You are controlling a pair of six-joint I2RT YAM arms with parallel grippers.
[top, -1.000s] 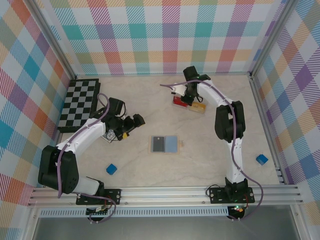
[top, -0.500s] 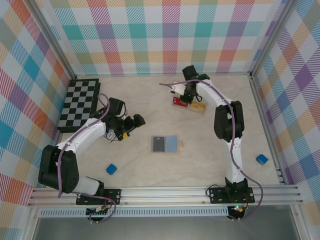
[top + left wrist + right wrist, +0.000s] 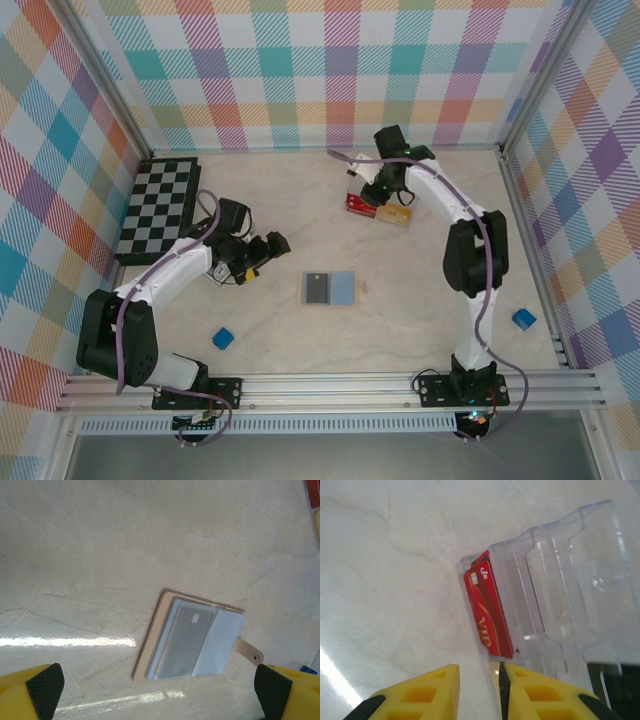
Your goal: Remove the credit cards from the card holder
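Your card holder [image 3: 329,288] lies open and flat at mid-table, well apart from both arms: a tan outer rim, matte pale-blue lining and a strap with a snap. 1 dark card [image 3: 186,641] sits under a translucent sleeve in its left panel. The glossy red card [image 3: 487,612], with pale markings, lies in the end compartment of the clear ribbed plastic box [image 3: 570,555]. Your right gripper [image 3: 477,690] hovers just beside it, yellow fingers narrowly parted around nothing. Your left gripper [image 3: 159,692] stands wide, its textured black pads [image 3: 45,690] bare. Since 1 second ago, the right arm's elbow has swung toward the right wall; the left arm has barely shifted.
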